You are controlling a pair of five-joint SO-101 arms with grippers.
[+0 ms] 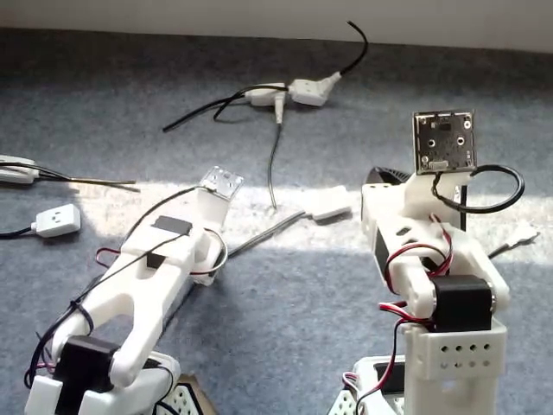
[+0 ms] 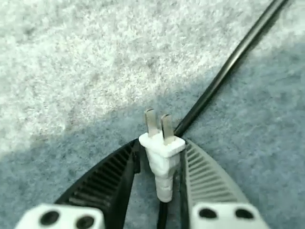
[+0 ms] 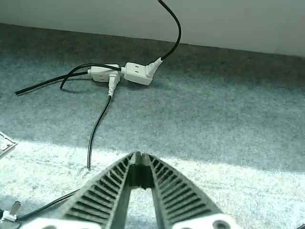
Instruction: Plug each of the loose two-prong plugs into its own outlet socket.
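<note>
In the left wrist view my left gripper is closing on a white two-prong plug, around its body, with the prongs pointing away over the grey carpet. The same plug peeks in at the edge of the right wrist view. My right gripper is shut with nothing in it, held above the carpet. Loose white outlet sockets lie at the left and at the far left edge. At the back two joined white outlet blocks have a plug in them.
A black cable crosses the carpet just beyond the two-prong plug. A white block on a grey cord lies between the two arms. Black cords trail from the back cluster. A wall bounds the far side.
</note>
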